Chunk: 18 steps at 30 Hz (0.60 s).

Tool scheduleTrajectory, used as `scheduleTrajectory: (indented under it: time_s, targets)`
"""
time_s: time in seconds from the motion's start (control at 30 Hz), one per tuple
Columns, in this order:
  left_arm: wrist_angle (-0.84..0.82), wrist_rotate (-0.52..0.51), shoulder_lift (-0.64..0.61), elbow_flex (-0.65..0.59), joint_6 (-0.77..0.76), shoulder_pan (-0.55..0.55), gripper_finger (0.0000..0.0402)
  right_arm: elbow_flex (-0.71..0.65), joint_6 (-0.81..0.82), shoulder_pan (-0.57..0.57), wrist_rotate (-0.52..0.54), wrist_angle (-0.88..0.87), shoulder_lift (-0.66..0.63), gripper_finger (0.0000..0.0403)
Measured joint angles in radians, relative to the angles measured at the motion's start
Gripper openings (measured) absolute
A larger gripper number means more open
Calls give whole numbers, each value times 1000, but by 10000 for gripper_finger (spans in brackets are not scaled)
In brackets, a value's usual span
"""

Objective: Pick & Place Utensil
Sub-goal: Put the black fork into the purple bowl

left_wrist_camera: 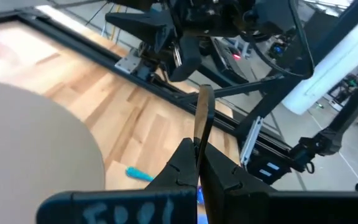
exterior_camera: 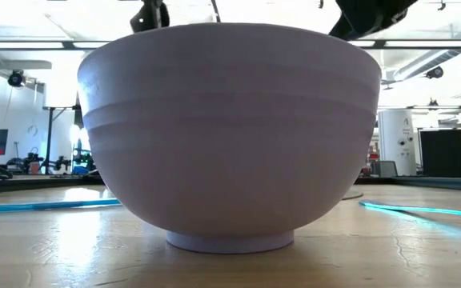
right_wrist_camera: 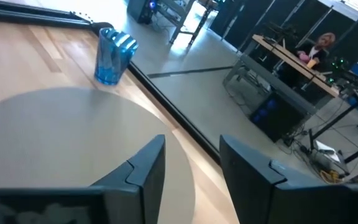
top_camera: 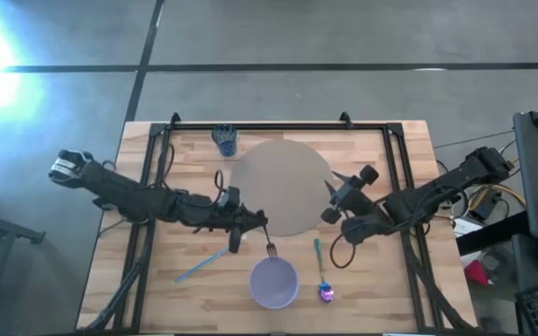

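One fork (top_camera: 270,248), tines just above the lavender bowl (top_camera: 275,283), was pinched edge-on in the clenched left gripper (top_camera: 247,227) and could twist loose and miss that bowl, while the right gripper (top_camera: 336,199) waited open up-right of it.

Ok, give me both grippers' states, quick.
Left gripper: closed on the fork, near the bowl.
Right gripper: open, holding nothing, over the round mat.

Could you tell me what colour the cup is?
Blue, translucent; the cup shows best in the right wrist view.
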Motion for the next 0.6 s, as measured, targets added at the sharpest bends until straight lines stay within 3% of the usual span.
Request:
scheduleTrajectory:
  time_s: [0.37,0.6]
  targets:
    - [-16,-490,14,0,-129,-212,0,-45,17,0,0,3,5,137]
    - [-14,-567,60,0,-242,-254,0,-58,18,0,0,8,5,141]
